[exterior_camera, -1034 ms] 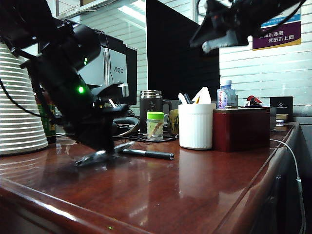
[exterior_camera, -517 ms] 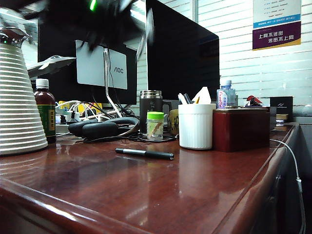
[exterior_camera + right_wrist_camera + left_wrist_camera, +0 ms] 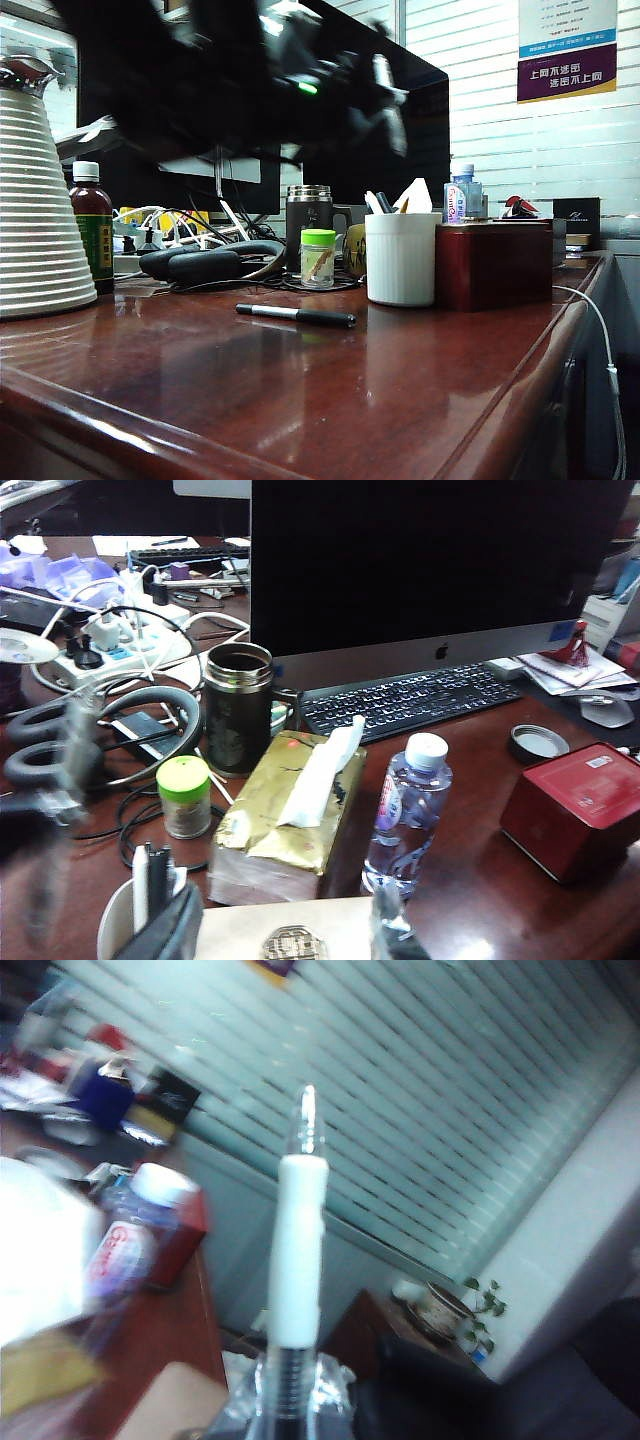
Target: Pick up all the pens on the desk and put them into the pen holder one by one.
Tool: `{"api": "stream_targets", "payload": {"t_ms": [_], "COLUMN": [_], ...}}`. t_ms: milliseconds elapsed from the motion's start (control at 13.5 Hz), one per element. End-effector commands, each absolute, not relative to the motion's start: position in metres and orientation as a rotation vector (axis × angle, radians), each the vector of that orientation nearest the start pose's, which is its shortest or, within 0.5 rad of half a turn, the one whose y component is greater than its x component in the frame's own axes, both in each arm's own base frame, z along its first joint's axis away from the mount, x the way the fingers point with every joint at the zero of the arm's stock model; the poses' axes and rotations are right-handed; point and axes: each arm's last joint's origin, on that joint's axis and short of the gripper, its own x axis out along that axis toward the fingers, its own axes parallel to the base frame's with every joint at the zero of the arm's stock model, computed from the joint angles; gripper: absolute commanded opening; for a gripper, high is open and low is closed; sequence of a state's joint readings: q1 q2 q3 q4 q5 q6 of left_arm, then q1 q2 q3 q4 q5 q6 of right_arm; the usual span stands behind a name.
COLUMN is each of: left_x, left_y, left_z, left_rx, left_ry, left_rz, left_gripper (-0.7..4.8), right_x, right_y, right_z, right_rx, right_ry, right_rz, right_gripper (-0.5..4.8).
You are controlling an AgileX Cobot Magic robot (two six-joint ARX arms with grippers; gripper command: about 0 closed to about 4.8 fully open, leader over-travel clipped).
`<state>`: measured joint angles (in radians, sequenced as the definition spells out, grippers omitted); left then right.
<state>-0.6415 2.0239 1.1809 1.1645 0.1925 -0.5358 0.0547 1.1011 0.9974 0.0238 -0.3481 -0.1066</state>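
Note:
My left gripper [image 3: 285, 1422] is shut on a clear and white ballpoint pen [image 3: 298, 1250], which sticks straight out from its jaws. In the exterior view the left arm [image 3: 300, 80] is a dark blur high over the desk [image 3: 300, 400], left of and above the white ribbed pen holder [image 3: 402, 258]. A thin black pen [image 3: 295, 315] lies on the desk left of the holder. My right gripper [image 3: 280, 935] is open with nothing between its fingers, high over the desk. The pen holder [image 3: 112, 925] has pens [image 3: 145, 880] standing in it.
Around the holder stand a dark red box [image 3: 493, 265], a dark tumbler [image 3: 309, 225], a green-lidded jar [image 3: 319, 258] and a water bottle [image 3: 405, 815]. A gold tissue box [image 3: 285, 815], headphones [image 3: 200, 262], cables, a monitor [image 3: 430, 560] and a ribbed white jug [image 3: 35, 220] are also there.
My left arm lifted off the desk with the ballpoint pen and swung up and right toward the holder. The right arm left the top right of the exterior view. The black pen stayed put.

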Motion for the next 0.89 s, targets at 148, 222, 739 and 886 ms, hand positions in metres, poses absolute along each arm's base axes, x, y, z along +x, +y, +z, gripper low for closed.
{"api": "stream_targets", "payload": {"t_ms": [148,222,739,886], "left_x": [0.364,0.367,0.373,0.371], "left_y": [-0.277,-0.276,-0.281,-0.280], "left_z": [0.208,0.200,0.169,0.175], "left_rx": [-0.472,-0.448,-0.434,-0.444], "left_ry": [-0.149,-0.136,-0.095,-0.156], "left_rz": [-0.825,-0.819,-0.807,-0.846], "left_gripper": [-0.05,-0.05,1.93,2.52], "right_x": [0.244,0.244,0.245,0.245], "right_y": [0.020,0.020,0.020,0.020], "right_z": [0.367,0.365,0.340,0.340], "right_rx": [-0.125,-0.129,-0.133,-0.133], "right_ry": [0.049,0.057,0.120,0.120], "right_rz": [0.385,0.385,0.391,0.391], "right_gripper": [2.22,2.22,2.22,2.22]}}
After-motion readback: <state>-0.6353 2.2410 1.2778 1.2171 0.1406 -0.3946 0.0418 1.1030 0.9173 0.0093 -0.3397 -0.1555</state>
